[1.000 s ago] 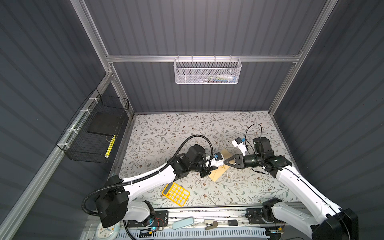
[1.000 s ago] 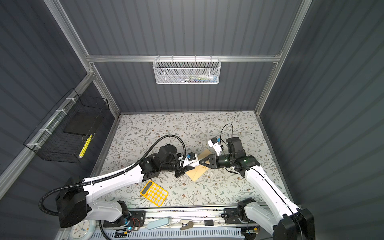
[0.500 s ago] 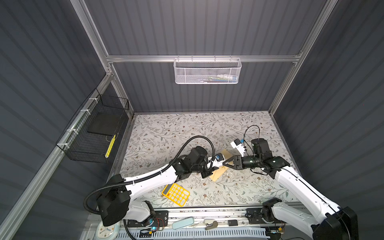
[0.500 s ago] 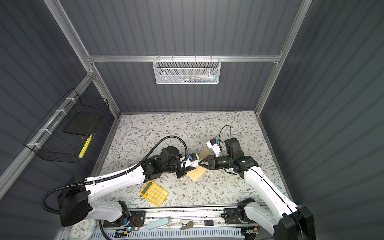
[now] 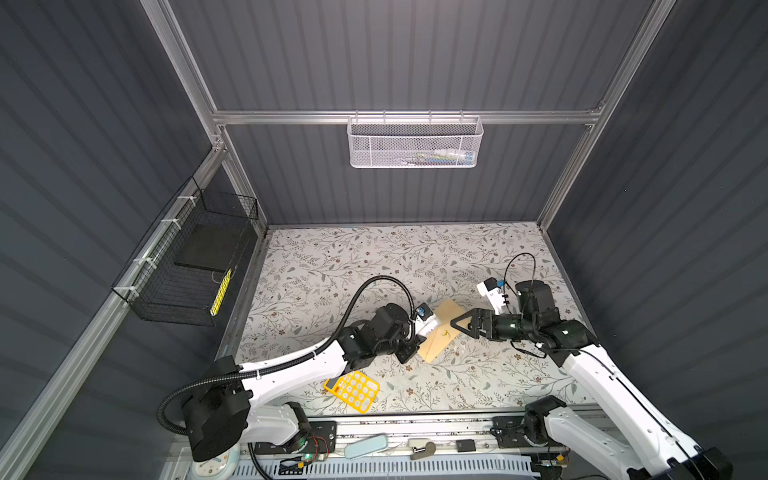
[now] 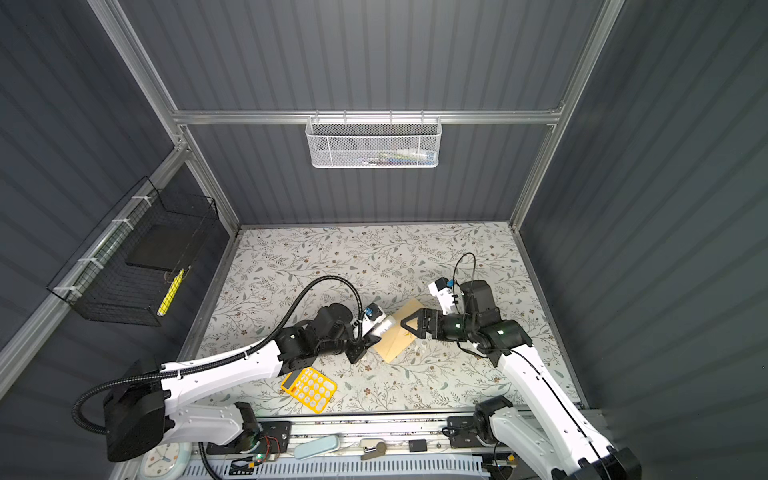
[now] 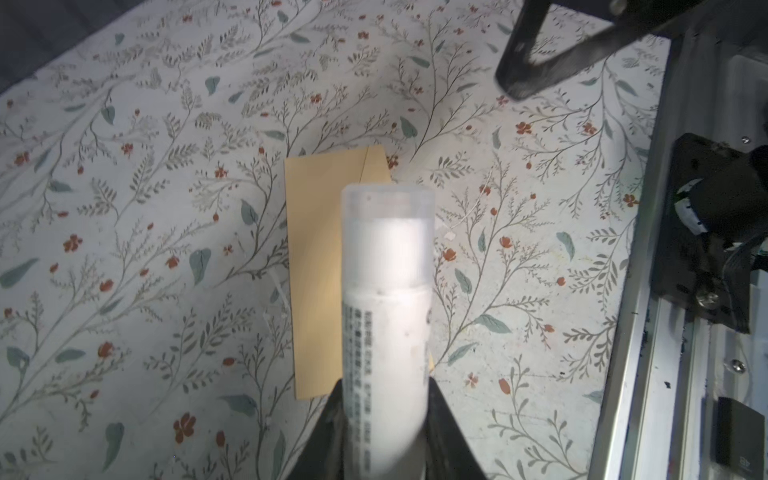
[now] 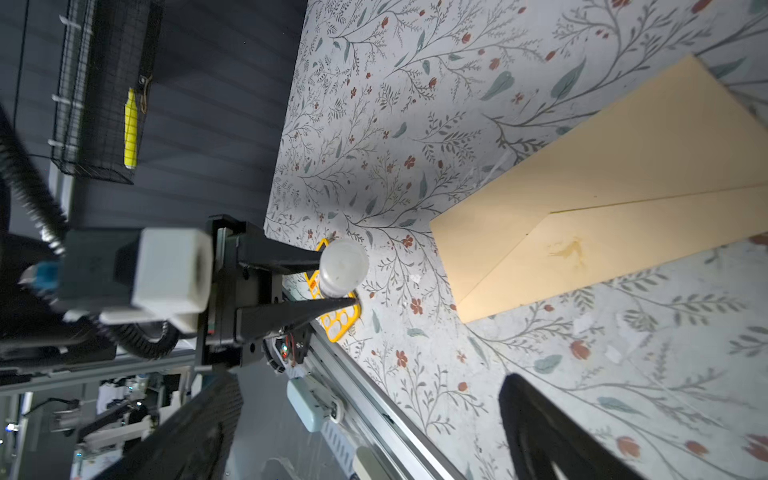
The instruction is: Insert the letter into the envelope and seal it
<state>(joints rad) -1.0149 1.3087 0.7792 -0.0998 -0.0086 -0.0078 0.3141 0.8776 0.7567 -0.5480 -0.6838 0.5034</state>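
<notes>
Left wrist view: gripping the capped glue stick in the left gripper over the envelope lying flat on the table; holding the right gripper wide open, empty; not seeing the letter. Probably risking shoving the envelope askew when pressing down capped

You'll find the envelope flat on the table at centre frame in both top views, the calculator below-left of it, and the glue stick beside its left edge.
</notes>
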